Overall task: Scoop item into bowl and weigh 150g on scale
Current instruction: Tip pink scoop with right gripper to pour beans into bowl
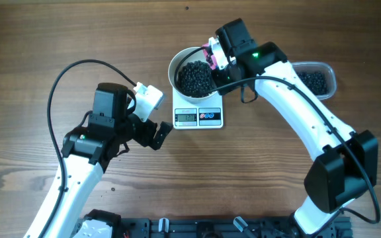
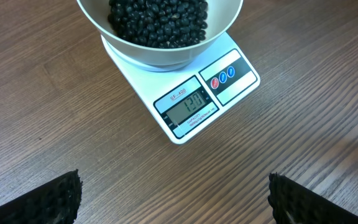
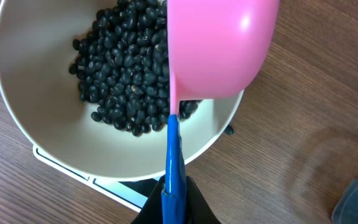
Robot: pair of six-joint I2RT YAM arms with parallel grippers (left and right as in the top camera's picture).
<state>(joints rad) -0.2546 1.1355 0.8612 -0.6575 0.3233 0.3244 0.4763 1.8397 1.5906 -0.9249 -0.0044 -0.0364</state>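
Observation:
The white bowl [image 1: 177, 71] stands on the white scale [image 1: 198, 117] and holds a heap of black beans [image 1: 196, 78]. In the left wrist view the scale [image 2: 185, 106] has its display lit and the bowl [image 2: 160, 46] sits on it. My right gripper [image 3: 174, 199] is shut on the blue handle of a pink scoop [image 3: 219, 50]. The scoop is tipped on its side over the bowl's right rim [image 3: 219, 140], above the beans [image 3: 123, 81]. My left gripper [image 2: 174, 202] is open over bare wood in front of the scale, nothing between its fingers.
A clear plastic tub [image 1: 315, 78] with more black beans sits right of the scale, beyond my right arm. One stray bean [image 3: 229, 130] lies on the table beside the bowl. Cables loop off both arms.

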